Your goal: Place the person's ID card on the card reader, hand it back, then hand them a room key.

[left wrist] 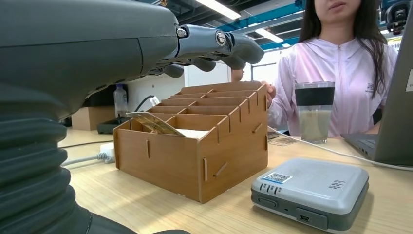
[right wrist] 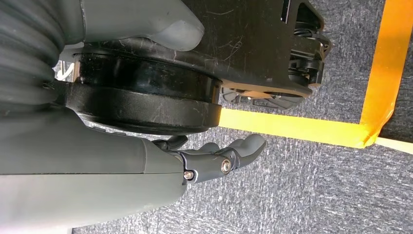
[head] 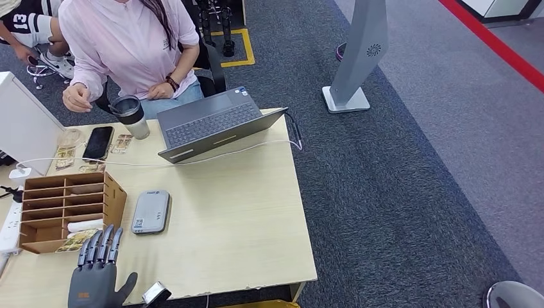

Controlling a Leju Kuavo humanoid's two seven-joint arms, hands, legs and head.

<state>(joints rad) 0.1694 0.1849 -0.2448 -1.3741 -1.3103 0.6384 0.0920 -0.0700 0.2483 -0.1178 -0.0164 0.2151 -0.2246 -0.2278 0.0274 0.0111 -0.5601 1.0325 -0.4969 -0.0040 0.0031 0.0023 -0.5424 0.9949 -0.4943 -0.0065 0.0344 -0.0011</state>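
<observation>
- Left hand [head: 96, 273]: empty, fingers apart, near rack [head: 64, 208]; could knock it.
- Right hand [right wrist: 214, 161]: hanging over floor, empty, fingers loosely curled.
- Reader [head: 151, 211]: on desk [head: 237, 218], bare; ID card not identifiable, so misgrasp likely.

Card reader [head: 151, 211] lies on the table [head: 244, 218], lower left of frame, just right of the slotted organizer [head: 64, 208]. Laptop [head: 215, 122] sits upper centre; cup [head: 131, 117] and phone [head: 98, 142] lie to its left. Left hand [head: 96, 273] sits below the organizer.
</observation>
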